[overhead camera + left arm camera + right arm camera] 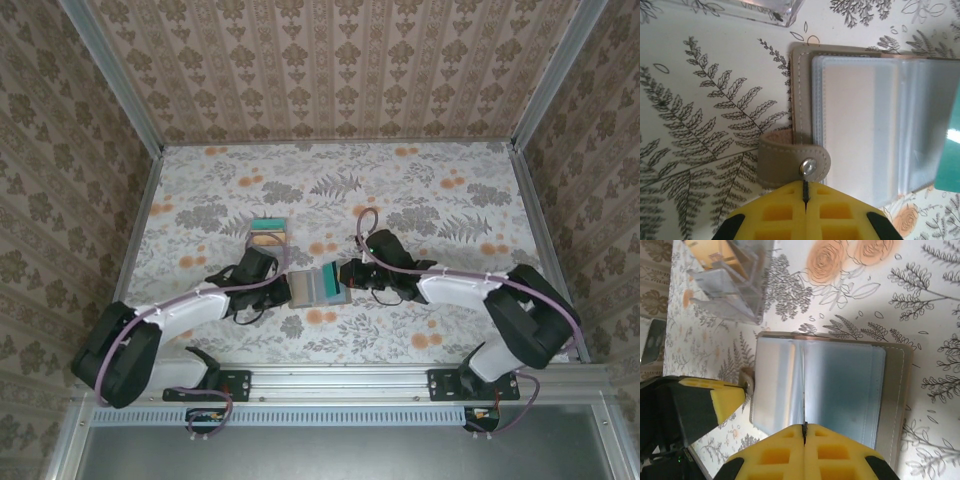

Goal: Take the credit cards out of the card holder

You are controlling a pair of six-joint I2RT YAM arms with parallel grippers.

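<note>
The card holder (312,288) lies open on the floral table between both arms, taupe outside (895,390) with shiny pale sleeves inside (865,125). My left gripper (290,290) (805,186) is shut at the tip of the holder's snap strap (790,162), pinning its end. From the other side, my right gripper (347,277) (804,426) is shut on a thin teal credit card (949,150). That card stands edge-on (804,390) over the holder's middle fold. A pale cream card (850,115) shows through a sleeve.
A clear plastic box (268,232) (730,280) with teal and orange cards in it stands just beyond the holder, towards the left. Patterned walls close off the table's far and side edges. The left gripper's yellow finger (725,397) sits close to the holder's left edge.
</note>
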